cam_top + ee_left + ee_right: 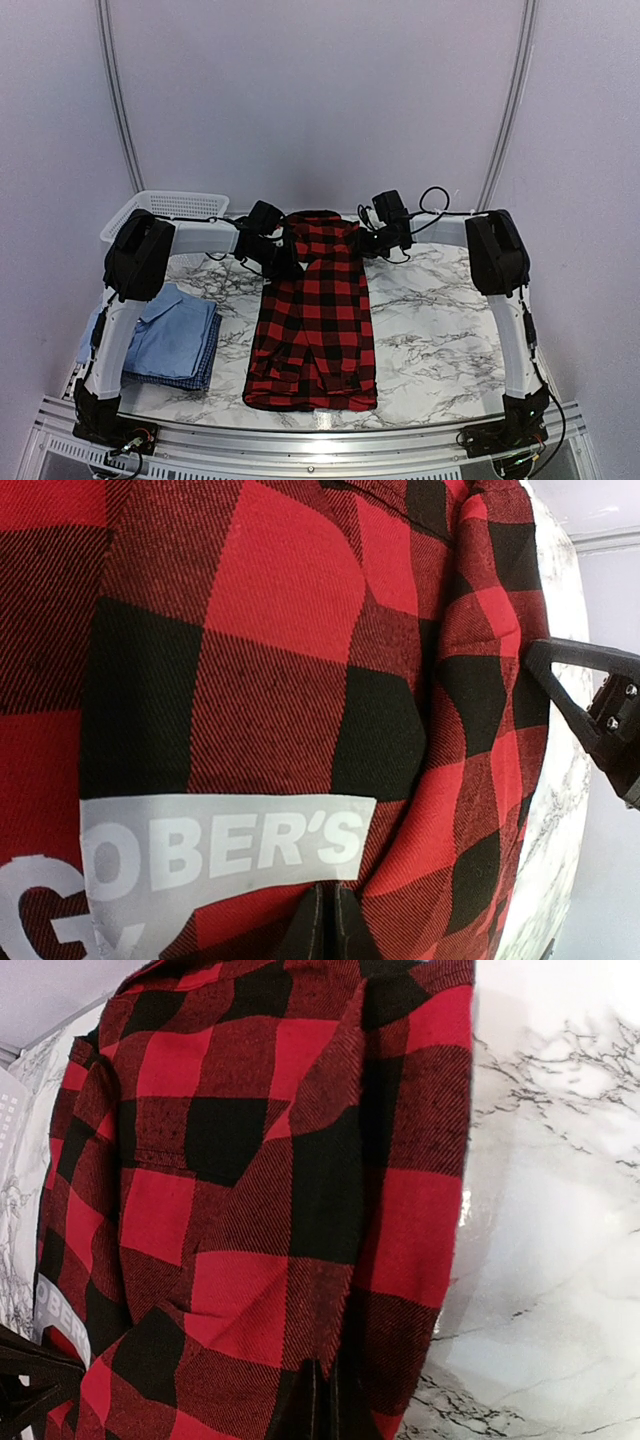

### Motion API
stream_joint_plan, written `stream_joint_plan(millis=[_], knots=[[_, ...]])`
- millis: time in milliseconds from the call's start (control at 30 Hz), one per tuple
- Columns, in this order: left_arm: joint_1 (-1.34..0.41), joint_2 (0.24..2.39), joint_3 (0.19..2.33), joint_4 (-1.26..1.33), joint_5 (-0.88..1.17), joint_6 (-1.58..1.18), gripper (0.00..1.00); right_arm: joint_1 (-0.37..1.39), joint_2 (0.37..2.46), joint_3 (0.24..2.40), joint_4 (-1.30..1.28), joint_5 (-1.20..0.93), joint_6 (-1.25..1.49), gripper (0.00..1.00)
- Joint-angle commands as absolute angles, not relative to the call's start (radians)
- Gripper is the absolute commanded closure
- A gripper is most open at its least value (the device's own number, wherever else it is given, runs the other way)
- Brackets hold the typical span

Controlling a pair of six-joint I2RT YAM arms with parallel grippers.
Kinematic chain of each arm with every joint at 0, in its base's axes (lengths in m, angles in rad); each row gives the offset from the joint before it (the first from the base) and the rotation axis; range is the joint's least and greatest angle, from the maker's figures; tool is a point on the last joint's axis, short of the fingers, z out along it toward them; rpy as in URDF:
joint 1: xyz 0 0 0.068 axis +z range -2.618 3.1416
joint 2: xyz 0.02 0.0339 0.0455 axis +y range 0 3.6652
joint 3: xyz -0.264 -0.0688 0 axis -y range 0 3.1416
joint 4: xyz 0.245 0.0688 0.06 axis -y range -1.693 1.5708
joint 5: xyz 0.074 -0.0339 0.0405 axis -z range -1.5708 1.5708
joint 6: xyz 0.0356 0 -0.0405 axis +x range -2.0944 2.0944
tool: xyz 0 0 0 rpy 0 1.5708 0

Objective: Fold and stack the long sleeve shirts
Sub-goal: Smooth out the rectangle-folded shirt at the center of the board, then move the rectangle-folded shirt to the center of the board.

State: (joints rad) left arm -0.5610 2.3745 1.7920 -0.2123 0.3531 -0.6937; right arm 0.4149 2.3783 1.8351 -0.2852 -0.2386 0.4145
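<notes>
1. The red-and-black plaid flannel shirt (315,320) is lying lengthwise down the middle of the marble table (440,320), folded into a long narrow strip with its collar end at the far side
2. The left gripper (327,925) is sitting on the far left corner of the shirt, its jaws squeezed close and pinching a fold of the red cloth just beside the white lettering (220,845)
3. The right gripper (325,1400) is resting on the far right corner, jaws pressed tight together over the shirt's edge; I cannot tell whether any cloth is caught between them
4. Both arms are reaching in from the sides, their grippers facing each other across the shirt
5. The light blue shirt (170,335) is lying folded at the near left, on top of the blue checked shirt (207,372), whose edge is peeking out beneath
6. The white mesh basket (165,205) is standing at the far left corner, behind the left arm
</notes>
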Motion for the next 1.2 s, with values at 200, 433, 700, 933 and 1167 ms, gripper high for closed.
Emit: stream_joint_plan(millis=[200,433,700,933,1167], knots=[[-0.551,2.351,1.806,-0.206,0.348,-0.681,0.9,0.411,2.335,1.849,-0.297,-0.222,0.39,0.85],[-0.551,2.289,1.833,-0.206,0.358,-0.658,0.78,0.431,2.238,1.788,-0.311,-0.177,0.352,0.7],[-0.535,2.134,1.737,-0.206,0.251,-0.653,0.77,0.488,2.138,1.649,-0.245,-0.225,0.352,0.7],[-0.527,2.067,1.587,-0.201,0.265,-0.667,0.8,0.581,2.126,1.605,-0.209,-0.295,0.366,0.71],[-0.542,1.98,1.362,-0.126,0.315,-0.677,0.81,0.633,2.12,1.506,-0.145,-0.338,0.4,0.73]])
